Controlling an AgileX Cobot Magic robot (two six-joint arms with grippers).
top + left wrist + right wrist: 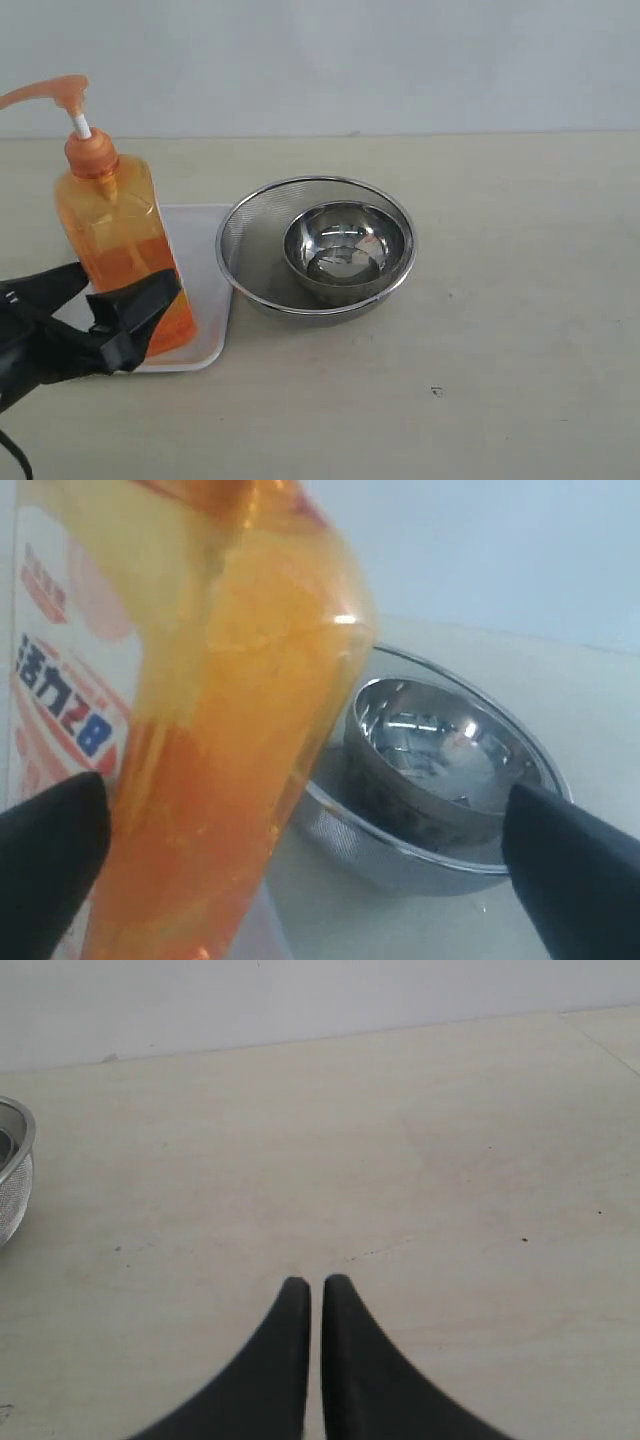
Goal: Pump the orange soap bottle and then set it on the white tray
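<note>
The orange soap bottle point(115, 235) stands on the white tray point(207, 290) at the left, its pump head point(60, 95) raised on the white stem. My left gripper point(128, 275) is open around the bottle's lower part, one black finger point(55, 285) at its left and the other point(140, 305) in front. In the left wrist view the bottle point(230, 740) sits close to one finger point(50, 850), with a wide gap to the other finger point(575, 870). My right gripper point(316, 1282) is shut over bare table, holding nothing.
A round steel mesh strainer point(240, 215) holding a small steel bowl point(345, 250) sits just right of the tray, close to the bottle. The strainer's rim point(12, 1175) shows at the edge of the right wrist view.
</note>
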